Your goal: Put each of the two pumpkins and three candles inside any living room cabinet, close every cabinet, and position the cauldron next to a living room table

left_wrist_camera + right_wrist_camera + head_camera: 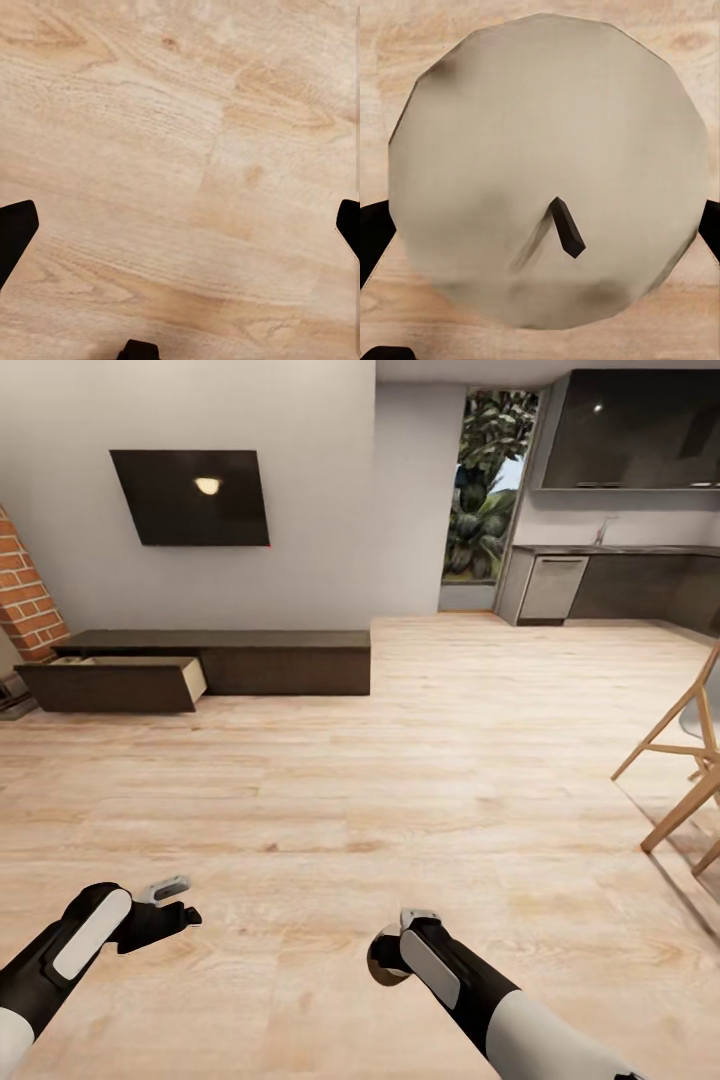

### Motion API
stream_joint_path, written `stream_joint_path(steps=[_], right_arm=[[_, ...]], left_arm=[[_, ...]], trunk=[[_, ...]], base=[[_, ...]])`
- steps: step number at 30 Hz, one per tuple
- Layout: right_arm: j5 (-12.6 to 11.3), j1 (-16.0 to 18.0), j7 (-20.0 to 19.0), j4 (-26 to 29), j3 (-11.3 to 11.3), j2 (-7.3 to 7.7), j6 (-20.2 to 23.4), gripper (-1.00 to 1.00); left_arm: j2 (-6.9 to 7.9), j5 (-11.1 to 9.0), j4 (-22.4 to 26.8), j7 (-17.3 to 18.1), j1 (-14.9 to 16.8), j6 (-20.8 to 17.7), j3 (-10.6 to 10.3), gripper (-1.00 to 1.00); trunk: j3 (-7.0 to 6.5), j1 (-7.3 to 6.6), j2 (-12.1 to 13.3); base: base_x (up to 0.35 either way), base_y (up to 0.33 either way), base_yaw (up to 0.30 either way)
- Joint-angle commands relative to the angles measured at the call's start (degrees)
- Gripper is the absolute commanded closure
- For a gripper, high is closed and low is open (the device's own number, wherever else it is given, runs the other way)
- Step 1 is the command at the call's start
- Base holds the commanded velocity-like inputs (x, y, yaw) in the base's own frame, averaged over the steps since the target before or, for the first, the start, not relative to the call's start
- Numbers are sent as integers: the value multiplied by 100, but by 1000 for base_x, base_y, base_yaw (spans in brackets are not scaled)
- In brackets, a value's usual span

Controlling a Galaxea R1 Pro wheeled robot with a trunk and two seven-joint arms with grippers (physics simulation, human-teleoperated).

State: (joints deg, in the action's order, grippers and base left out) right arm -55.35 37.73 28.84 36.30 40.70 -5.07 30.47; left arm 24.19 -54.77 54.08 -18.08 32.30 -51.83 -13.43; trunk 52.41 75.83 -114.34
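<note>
My right gripper point(390, 952) is shut on a candle point(547, 150), a stubby tan-grey cylinder with a short dark wick. In the head view the candle point(384, 967) hangs low over the wood floor at the front centre. My left gripper point(178, 902) is open over bare floor at the front left, with nothing between its fingers point(15, 232). The long, low dark brown cabinet point(285, 660) stands against the far wall at the left. Its left drawer point(110, 682) is pulled open and shows a light tan inside. The pumpkins and the cauldron are out of view.
A brick column point(25, 595) rises left of the cabinet and a dark screen point(190, 495) hangs above it. Wooden chair legs point(685, 760) stand at the right edge. Kitchen units point(620, 585) line the back right. Open wood floor point(400, 760) lies between me and the cabinet.
</note>
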Motion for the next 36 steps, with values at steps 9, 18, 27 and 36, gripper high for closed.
stream_joint_path(steps=[9,18,27,36], right_arm=[[-46,7,51,9,25,2,3,100],[-46,7,51,9,25,1,3,100],[-46,7,51,9,25,4,3,100],[-46,7,51,9,25,1,3,100]], left_arm=[[10,-60,6,-55,4,-2,-24,-100],[12,-60,6,-55,4,-2,-28,-100],[10,-60,6,-55,4,-2,-28,-100],[12,-60,6,-55,1,-2,-28,-100]], trunk=[[5,3,-2],[5,3,-2],[5,3,-2],[5,3,-2]], base=[[330,0,3],[330,0,0],[330,0,0],[330,0,0]])
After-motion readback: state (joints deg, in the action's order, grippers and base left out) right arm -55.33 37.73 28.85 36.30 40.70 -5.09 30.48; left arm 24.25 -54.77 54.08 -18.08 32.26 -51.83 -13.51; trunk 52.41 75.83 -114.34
